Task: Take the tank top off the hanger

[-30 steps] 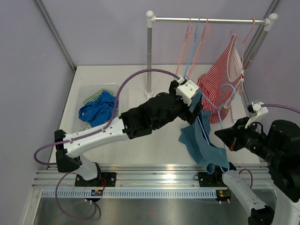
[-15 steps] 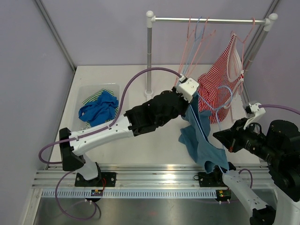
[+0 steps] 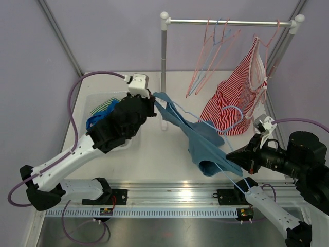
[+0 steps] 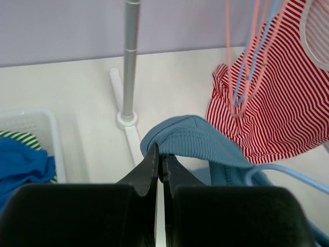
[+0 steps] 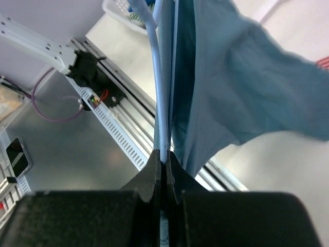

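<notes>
The blue tank top (image 3: 205, 145) is stretched out over the table between my two grippers. My left gripper (image 3: 153, 101) is shut on its ribbed edge (image 4: 195, 138), pinched at the fingertips (image 4: 160, 154) near the rack pole. The light blue wire hanger (image 3: 232, 107) still runs through the garment. My right gripper (image 3: 232, 156) is shut on the hanger's thin wire (image 5: 158, 77) at the front right. In the right wrist view the tank top (image 5: 231, 77) hangs beside the wire, just above the gripper (image 5: 163, 157). A curve of the hanger (image 4: 288, 172) shows beside the cloth.
A clothes rack stands at the back, with its pole (image 3: 163, 67) and top rail (image 3: 226, 22). Pink and blue empty hangers (image 3: 205, 56) and a red striped top (image 3: 231, 98) hang from it. A clear bin (image 3: 92, 103) with blue and green striped clothes sits at the left.
My left gripper has shut on the tank top's edge and swung left toward the bin, pulling the cloth out flat. The right gripper has kept its hold on the hanger and dropped slightly.
</notes>
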Motion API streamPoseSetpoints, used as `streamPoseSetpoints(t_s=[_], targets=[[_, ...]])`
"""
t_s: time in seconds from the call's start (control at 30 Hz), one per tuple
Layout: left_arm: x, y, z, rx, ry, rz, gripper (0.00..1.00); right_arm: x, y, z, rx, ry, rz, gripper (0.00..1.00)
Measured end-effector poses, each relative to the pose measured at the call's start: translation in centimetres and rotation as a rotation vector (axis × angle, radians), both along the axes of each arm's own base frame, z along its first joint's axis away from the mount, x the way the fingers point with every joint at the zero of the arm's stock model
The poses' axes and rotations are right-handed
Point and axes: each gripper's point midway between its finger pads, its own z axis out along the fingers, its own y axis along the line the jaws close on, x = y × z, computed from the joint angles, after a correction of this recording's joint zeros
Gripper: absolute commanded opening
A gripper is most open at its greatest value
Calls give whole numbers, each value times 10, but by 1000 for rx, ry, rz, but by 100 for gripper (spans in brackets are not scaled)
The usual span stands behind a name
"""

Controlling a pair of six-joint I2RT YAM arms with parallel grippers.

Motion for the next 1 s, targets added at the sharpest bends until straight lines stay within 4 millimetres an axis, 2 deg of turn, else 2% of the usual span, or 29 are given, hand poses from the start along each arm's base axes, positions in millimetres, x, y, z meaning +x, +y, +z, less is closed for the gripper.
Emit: streamPoseSetpoints(t_s=[0.1,0.23,0.37,0.5,0.57,0.67,0.77,0.87,0.93,1.0], targets=[[-3,24,-2,-52,16,39,0,3,8,13,45,-72,40,0],[-20,23,-28,-62,54,-47,0,10,24,22,152,-146,86,0],[-49,7,-64,-64,104,-248,0,31,43,26,275,-189,100,0],[-84,-17,-83,-82,132,-493,0,67,59,36,413,-286,63,0],[-99,-26,-92,-82,150,-586,0,88,59,46,507,-372,3,0],[-113,-33,-113,-62,194,-657,0,110,49,61,617,-452,-120,0],[-112,-26,-131,-25,242,-616,0,119,28,83,628,-480,-257,0],[-101,-10,-142,16,277,-502,0,112,0,118,580,-496,-387,0],[-96,2,-147,45,302,-429,0,101,-23,138,544,-495,-480,0],[-91,13,-149,66,332,-352,4,92,-45,145,504,-476,-571,0]])
